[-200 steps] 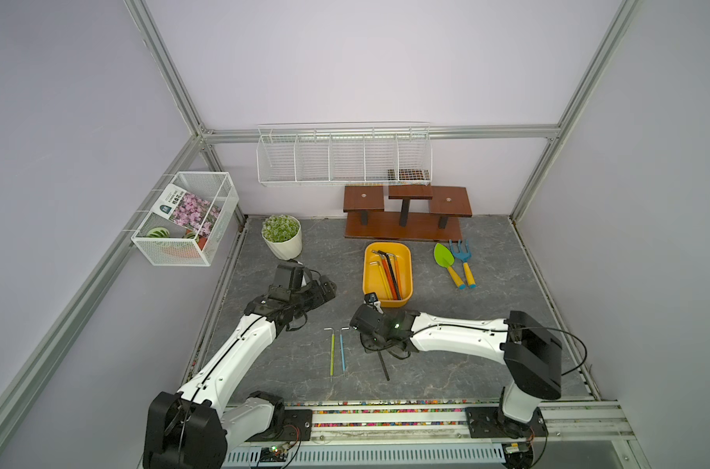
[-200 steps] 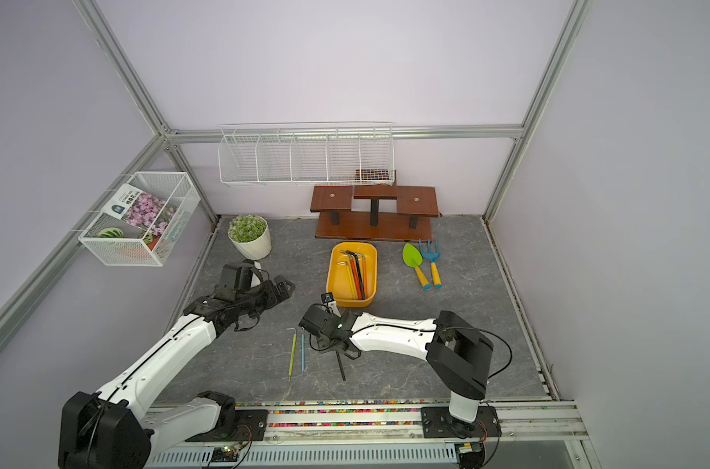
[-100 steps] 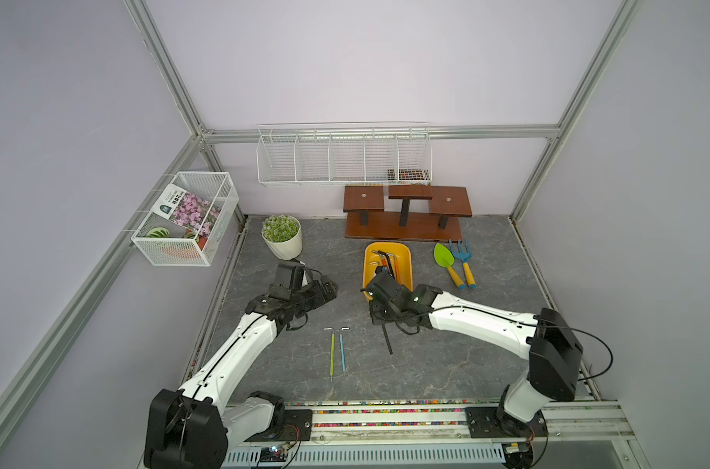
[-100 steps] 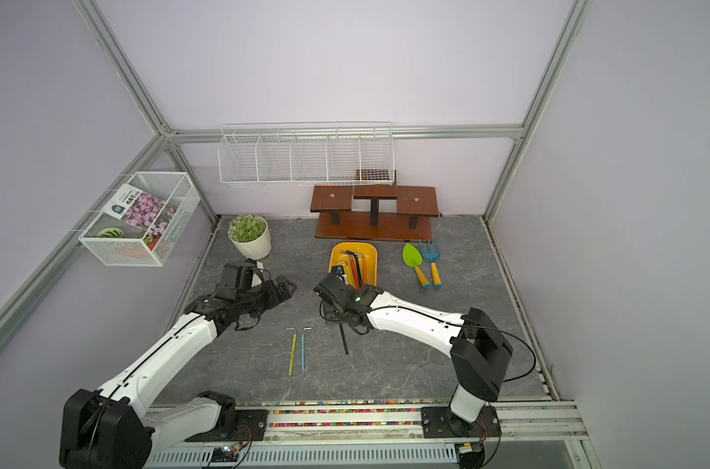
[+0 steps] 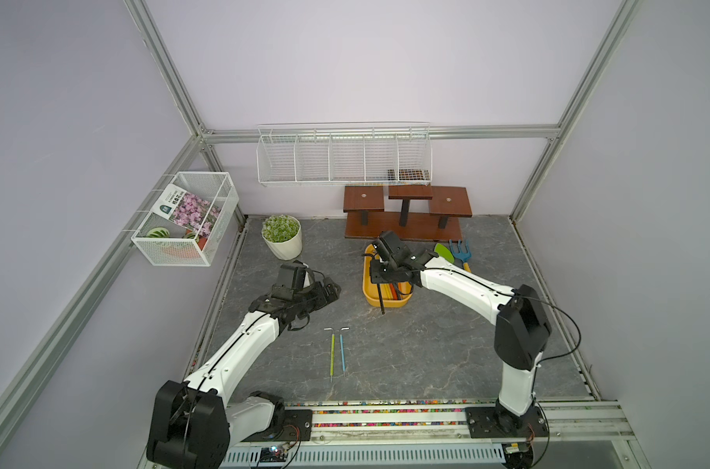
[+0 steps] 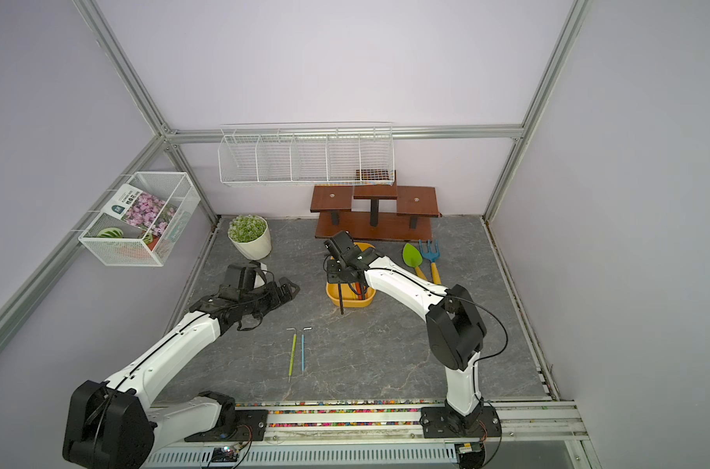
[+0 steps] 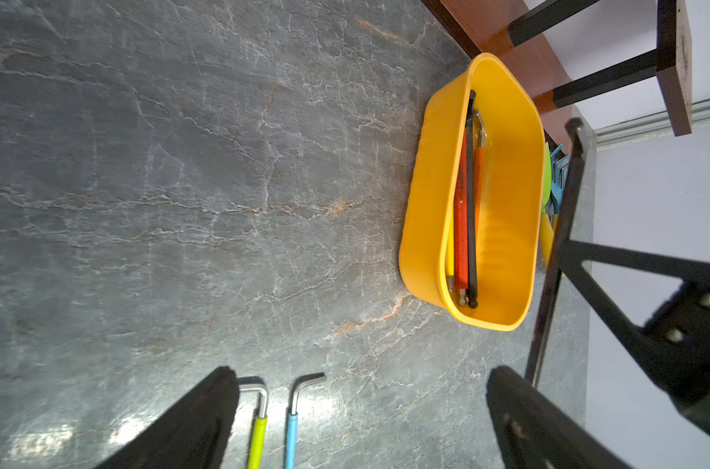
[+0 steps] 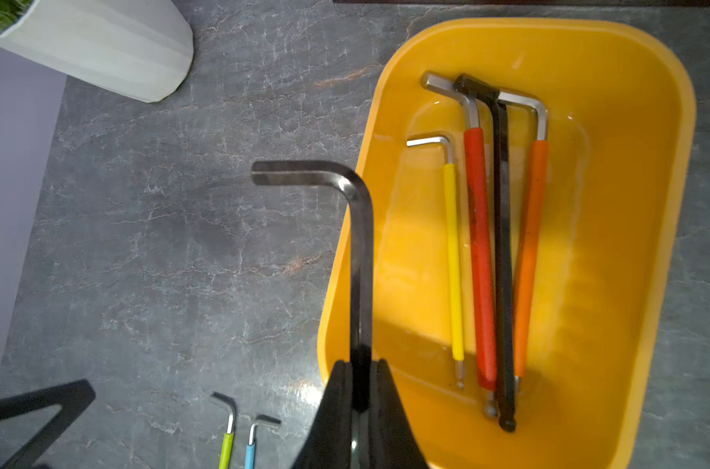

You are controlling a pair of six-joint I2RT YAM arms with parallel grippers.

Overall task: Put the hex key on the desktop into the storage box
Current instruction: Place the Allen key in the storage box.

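My right claw (image 8: 361, 365) is clenched on the black hex key (image 8: 361, 251), whose shaft runs near-to-far over the storage box's (image 8: 637, 227) left rim, so the inside lies just right of it, though I can't read its height.

Found storage box (image 5: 402, 302) hemmed by wooden stand (image 5: 402, 231) just behind and trowel (image 5: 443, 253) beside. Found bare tabletop (image 5: 426, 353) between box and green hex key (image 5: 332, 353), blue hex key (image 5: 342, 349); plant pot (image 5: 284, 248) well apart.

Pale lilac walls (image 5: 365, 61), aluminium frame posts (image 5: 167, 73), brown wooden stand (image 5: 404, 231) at the back.
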